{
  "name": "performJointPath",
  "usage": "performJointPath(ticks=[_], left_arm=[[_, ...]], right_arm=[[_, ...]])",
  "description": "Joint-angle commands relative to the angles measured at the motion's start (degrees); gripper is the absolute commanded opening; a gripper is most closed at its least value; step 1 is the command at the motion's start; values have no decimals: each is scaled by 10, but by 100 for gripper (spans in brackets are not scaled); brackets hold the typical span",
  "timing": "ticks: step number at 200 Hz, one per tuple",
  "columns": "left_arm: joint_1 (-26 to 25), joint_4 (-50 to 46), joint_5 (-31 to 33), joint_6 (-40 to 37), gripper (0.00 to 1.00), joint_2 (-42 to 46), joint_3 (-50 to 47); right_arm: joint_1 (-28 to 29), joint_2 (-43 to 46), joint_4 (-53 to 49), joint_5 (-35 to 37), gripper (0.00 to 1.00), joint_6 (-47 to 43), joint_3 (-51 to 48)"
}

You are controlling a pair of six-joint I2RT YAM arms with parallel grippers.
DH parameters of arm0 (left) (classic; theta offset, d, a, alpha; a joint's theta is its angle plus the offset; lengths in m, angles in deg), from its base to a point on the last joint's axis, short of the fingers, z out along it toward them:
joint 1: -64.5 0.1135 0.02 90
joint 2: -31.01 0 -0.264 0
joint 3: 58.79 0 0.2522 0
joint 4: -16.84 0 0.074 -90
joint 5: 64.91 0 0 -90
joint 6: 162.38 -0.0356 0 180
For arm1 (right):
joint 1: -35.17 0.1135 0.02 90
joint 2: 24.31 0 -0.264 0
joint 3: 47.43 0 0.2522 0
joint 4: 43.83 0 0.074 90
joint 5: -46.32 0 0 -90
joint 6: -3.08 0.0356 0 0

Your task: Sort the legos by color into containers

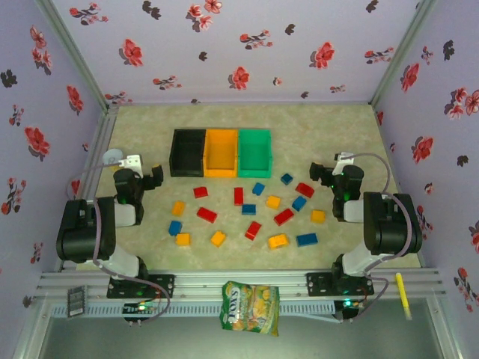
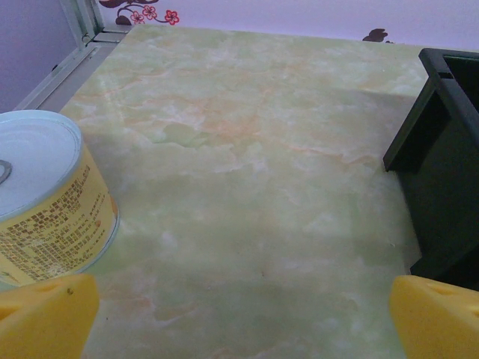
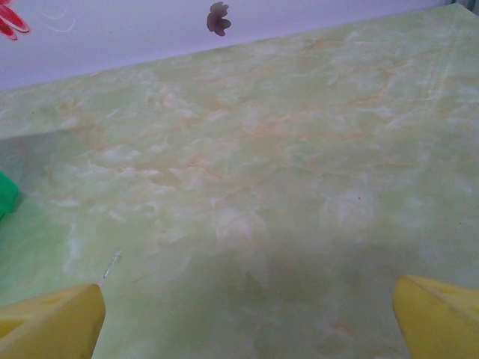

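Plainly the sorting is at its very start: the legos (image 1: pixel 206 215), red, blue and yellow-orange, lie scattered on the desk (image 1: pixel 329 134) in front of the containers. As far as the top view lets me judge, nothing lies in the black bin (image 1: pixel 187 170), the orange bin (image 1: pixel 221 172) or the green bin (image 1: pixel 254 169). The left pincer (image 1: pixel 155 176) hangs just beside the black bin's left wall. The right pincer (image 1: pixel 321 173) is off to the right of the green bin, near a blue brick (image 1: pixel 287 179) and a red brick (image 1: pixel 304 189). Both stand wide apart and carry nothing; in each wrist view the yellow fingertips (image 2: pixel 45 318) sit at opposite lower corners with bare marbled desk between them.

The step in hand, I judge, is choosing a first brick. Both wrists face the far wall, so the next move calls for an arm to turn toward the scatter. It must then come down with its jaws astride one brick clear of its neighbours. Orange bricks likely suit the orange bin; which bins take red and blue cannot be told.

Hard to make out are the bin floors behind their near walls, the exact count of bricks, and the print on the tin can (image 2: pixel 45 202) left of the left pincer. The black bin is cut off at the edge of the left wrist view, and the green bin is a mere sliver in the right wrist view
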Motion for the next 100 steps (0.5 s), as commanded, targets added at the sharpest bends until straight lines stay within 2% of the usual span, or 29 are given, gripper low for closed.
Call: performJointPath(ticks=[1, 14, 25, 45, 63, 74, 100], left_arm=[[-4, -5, -6, -16, 100, 2, 13], [-4, -5, -5, -16, 100, 3, 13], [-4, -22, 17, -8, 100, 15, 19], [-5, -136, 55, 4, 100, 79, 54], [-6, -225, 88, 18, 100, 143, 87], [-6, -257, 105, 45, 100, 182, 105], [-7, -371, 119, 136, 100, 245, 179]], right_arm=[[-2, 2, 16, -5, 99, -10, -4], [-2, 3, 19, -1, 99, -9, -5], [-2, 17, 6, 38, 99, 8, -1], [-2, 86, -109, 66, 99, 13, 28], [4, 154, -262, 107, 99, 12, 86], [11, 189, -347, 135, 99, 9, 130], [41, 245, -471, 178, 99, 0, 210]])
